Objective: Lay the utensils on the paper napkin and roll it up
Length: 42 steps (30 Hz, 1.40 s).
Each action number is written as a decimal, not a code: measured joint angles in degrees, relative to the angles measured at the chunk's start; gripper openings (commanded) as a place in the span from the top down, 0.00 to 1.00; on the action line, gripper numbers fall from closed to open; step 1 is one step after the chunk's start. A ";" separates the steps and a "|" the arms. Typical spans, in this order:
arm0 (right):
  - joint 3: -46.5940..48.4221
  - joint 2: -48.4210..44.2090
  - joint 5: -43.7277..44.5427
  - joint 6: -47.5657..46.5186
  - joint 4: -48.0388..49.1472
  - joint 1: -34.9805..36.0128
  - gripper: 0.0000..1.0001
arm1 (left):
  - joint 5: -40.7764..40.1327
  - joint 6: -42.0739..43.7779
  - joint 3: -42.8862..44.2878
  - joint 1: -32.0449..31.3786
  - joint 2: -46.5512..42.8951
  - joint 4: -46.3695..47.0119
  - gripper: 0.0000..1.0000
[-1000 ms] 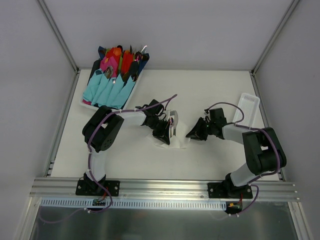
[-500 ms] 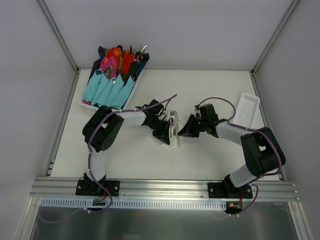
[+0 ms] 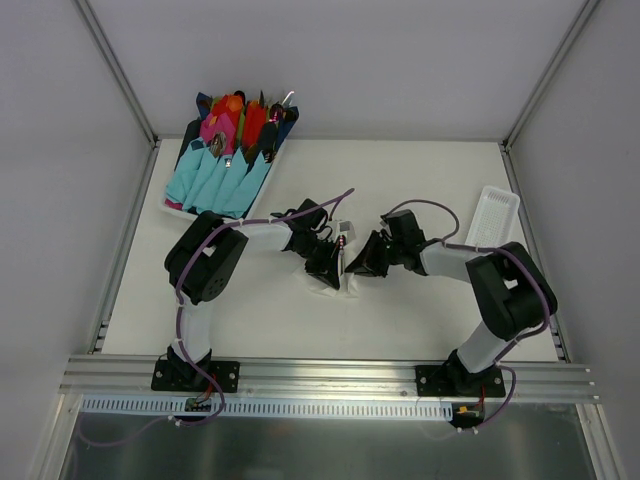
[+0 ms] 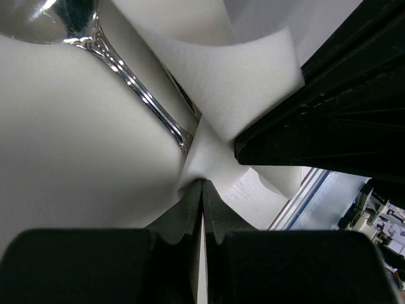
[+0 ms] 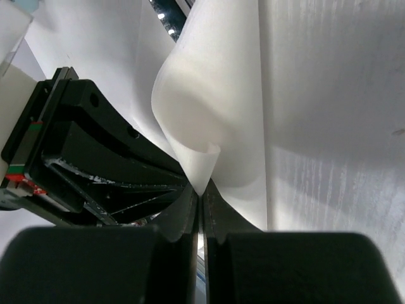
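Note:
The white paper napkin (image 3: 343,268) stands bunched up at the table's middle, between my two grippers. My left gripper (image 3: 332,264) is shut on one fold of the paper napkin (image 4: 209,152). In the left wrist view a shiny spoon (image 4: 130,79), one of the utensils, lies in the napkin's fold just ahead of the left gripper (image 4: 202,185). A second thin dark piece shows behind its handle. My right gripper (image 3: 362,264) comes in from the right and almost touches the left one. In the right wrist view the right gripper (image 5: 200,194) is shut on a curled edge of the napkin (image 5: 202,126).
A tray of light-blue, pink and red napkin bundles (image 3: 225,150) stands at the back left. A white ribbed tray (image 3: 495,218) lies near the right edge. Metal frame posts and grey walls close in the table.
My right gripper moved left towards the left one and closed on the napkin's edge, folding the napkin up and narrower. The left arm has not moved.

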 measured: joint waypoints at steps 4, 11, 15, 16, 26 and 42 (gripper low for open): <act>0.00 1.75 -0.55 2.51 2.29 0.52 1.00 | 0.00 0.00 0.00 0.00 0.00 0.00 1.00; 0.00 5.25 -1.51 4.98 6.05 0.98 0.95 | 0.00 0.00 0.00 0.02 0.00 0.00 1.00; 0.02 6.97 -2.36 6.05 7.67 0.98 0.81 | 0.00 0.02 0.00 0.02 0.00 0.00 1.00; 0.04 7.10 -2.73 6.19 8.13 0.98 0.76 | 0.00 0.02 0.00 0.02 -0.02 -0.02 1.00; 0.72 8.15 -6.01 6.91 11.89 1.16 0.50 | -2.01 0.92 -5.33 3.89 -7.17 -1.16 0.98; 0.72 8.63 -7.37 5.99 13.57 1.16 0.44 | 0.92 -1.88 8.26 12.70 -3.80 -1.77 0.93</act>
